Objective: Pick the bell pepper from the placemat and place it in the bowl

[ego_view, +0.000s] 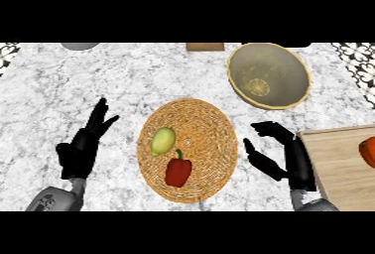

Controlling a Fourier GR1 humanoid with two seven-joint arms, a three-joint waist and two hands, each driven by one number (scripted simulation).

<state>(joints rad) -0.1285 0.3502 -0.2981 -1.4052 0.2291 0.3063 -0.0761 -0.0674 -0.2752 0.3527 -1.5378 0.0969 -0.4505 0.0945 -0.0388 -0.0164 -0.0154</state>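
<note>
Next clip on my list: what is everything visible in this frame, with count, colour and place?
counter: one, white-grey marble, under everything
placemat: one, tan woven, centre
bell pepper: one, red, on placemat, near side
fruit: one, yellow-green, on placemat, left part
bowl: one, beige, far right
cutting board: one, light wood, right edge
orange-red item: one, on board, cut off
brown block: one, far edge
grey item: one, far left edge
left hand: black, open, left of placemat
right hand: black, open, right of placemat

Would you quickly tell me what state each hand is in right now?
Left hand: open, holding nothing.
Right hand: open, holding nothing.
</note>
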